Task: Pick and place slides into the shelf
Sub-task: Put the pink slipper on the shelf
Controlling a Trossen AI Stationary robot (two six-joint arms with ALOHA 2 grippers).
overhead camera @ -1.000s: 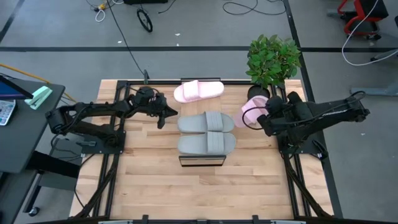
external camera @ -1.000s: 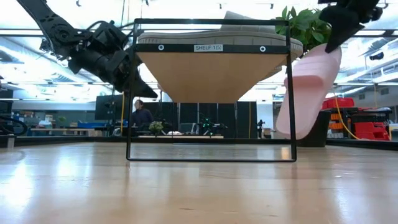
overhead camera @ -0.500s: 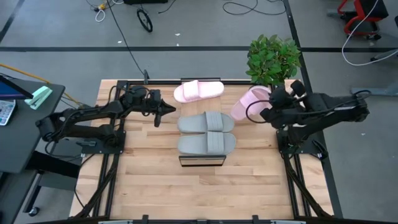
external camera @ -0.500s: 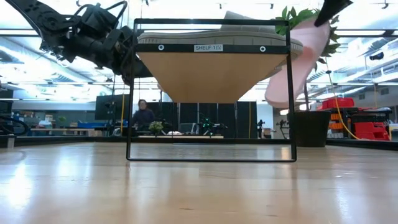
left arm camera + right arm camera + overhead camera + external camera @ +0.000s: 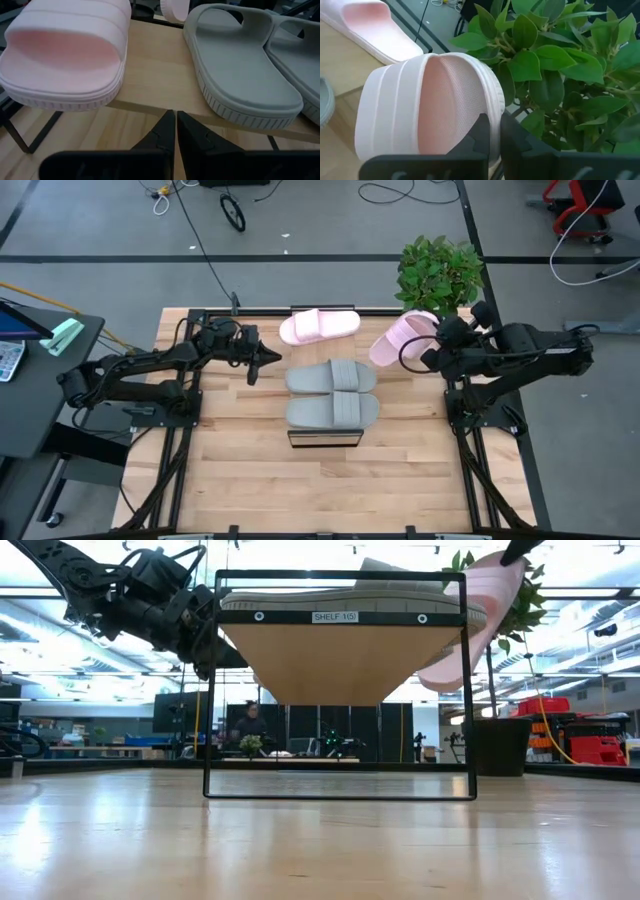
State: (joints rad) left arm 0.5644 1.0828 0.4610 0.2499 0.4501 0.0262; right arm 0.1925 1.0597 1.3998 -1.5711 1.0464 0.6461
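From above, the shelf [image 5: 332, 392] stands on the wooden surface [image 5: 250, 470] with two grey slides [image 5: 331, 377] side by side on its plank top. One pink slide [image 5: 318, 326] lies on the same plank beyond the grey pair. The right claw [image 5: 428, 352] is pinched tight on the edge of the second pink slide [image 5: 398, 338], holding it in the air between the shelf and the potted plant [image 5: 438, 274]. The left claw [image 5: 262, 363] hovers just beside the shelf on the side away from the plant, its fingers pressed together with nothing between them.

From table height, the shelf frame [image 5: 338, 577] carries a label reading SHELF, and the held pink slide [image 5: 478, 615] hangs tilted at the frame's upper corner, in front of the plant leaves [image 5: 518, 612]. The left arm [image 5: 140, 608] reaches in on the frame's other side. A person [image 5: 250, 725] shows in the room far behind the shelf.

The left wrist view looks at the plank edge, with the resting pink slide [image 5: 70, 50] and a grey slide [image 5: 240, 60] apart on it; the claw [image 5: 175, 125] is closed and empty.

The right wrist view shows the claw [image 5: 495, 131] clamped on the rim of the pink slide [image 5: 427, 100], leaves [image 5: 550, 65] just behind it.
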